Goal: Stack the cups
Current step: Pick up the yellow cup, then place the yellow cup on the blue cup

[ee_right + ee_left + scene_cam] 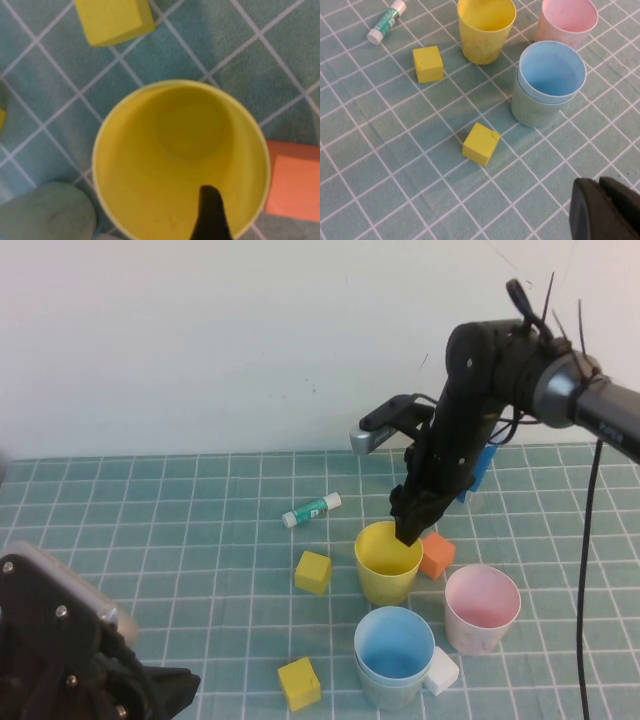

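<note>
The yellow cup [387,562] stands upright mid-table. My right gripper [409,528] is at its far rim, shut on the yellow cup's wall, with one finger [211,212] inside the yellow cup [170,150]; the other finger is hidden. The light blue cup [395,642] is nested in the green cup [383,690] nearer the front. The pink cup [482,608] stands alone to their right. My left gripper [180,687] is shut and empty at the front left, away from the cups. Its view shows the blue cup [551,72], green cup [532,112], yellow cup [485,30] and pink cup [566,20].
An orange cube [436,554] touches the yellow cup's right side. Two yellow cubes [312,571] [299,683] lie to the left. A white cube [441,670] sits against the green cup. A glue stick [311,509] lies farther back. A dark blue object [481,468] shows behind the right arm.
</note>
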### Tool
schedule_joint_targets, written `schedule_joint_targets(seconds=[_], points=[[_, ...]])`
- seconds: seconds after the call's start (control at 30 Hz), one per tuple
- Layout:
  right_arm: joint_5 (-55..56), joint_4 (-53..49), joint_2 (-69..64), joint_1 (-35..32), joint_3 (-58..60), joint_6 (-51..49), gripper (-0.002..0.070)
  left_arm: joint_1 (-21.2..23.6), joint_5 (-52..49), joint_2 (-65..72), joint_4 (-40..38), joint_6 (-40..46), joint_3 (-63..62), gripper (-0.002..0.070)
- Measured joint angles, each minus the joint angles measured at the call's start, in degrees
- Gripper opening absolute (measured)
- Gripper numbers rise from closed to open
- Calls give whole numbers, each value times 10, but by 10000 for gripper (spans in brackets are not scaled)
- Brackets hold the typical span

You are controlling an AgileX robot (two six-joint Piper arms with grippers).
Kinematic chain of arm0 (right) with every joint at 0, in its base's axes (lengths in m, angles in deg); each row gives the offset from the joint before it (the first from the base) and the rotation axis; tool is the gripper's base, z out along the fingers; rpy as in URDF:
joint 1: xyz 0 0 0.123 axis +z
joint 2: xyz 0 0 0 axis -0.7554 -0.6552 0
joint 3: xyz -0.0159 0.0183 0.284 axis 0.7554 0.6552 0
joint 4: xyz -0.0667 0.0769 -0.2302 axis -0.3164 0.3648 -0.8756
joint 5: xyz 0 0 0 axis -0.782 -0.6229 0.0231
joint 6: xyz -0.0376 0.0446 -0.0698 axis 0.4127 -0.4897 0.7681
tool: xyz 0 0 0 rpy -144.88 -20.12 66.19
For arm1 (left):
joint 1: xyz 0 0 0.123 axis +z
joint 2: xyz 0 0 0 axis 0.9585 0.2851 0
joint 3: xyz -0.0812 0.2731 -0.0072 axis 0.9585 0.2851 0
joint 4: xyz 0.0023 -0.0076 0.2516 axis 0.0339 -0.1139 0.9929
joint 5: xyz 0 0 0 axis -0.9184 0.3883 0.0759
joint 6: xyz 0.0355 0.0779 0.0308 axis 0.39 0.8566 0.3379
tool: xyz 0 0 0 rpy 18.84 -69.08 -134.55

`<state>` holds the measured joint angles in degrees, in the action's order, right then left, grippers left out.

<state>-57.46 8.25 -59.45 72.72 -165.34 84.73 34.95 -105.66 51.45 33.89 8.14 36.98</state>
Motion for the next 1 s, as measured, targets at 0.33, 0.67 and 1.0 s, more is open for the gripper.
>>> schedule_joint_targets(seconds=[0.33,0.67,1.0], points=[[36,9,-38,0,0,-6,262,0,0,0,5,7,0,-1],[1,14,-29,0,-34,-9,17,0,0,0,5,11,0,-1],[-16,11,151,5,-19,4,17,0,-1,0,5,11,0,-1]])
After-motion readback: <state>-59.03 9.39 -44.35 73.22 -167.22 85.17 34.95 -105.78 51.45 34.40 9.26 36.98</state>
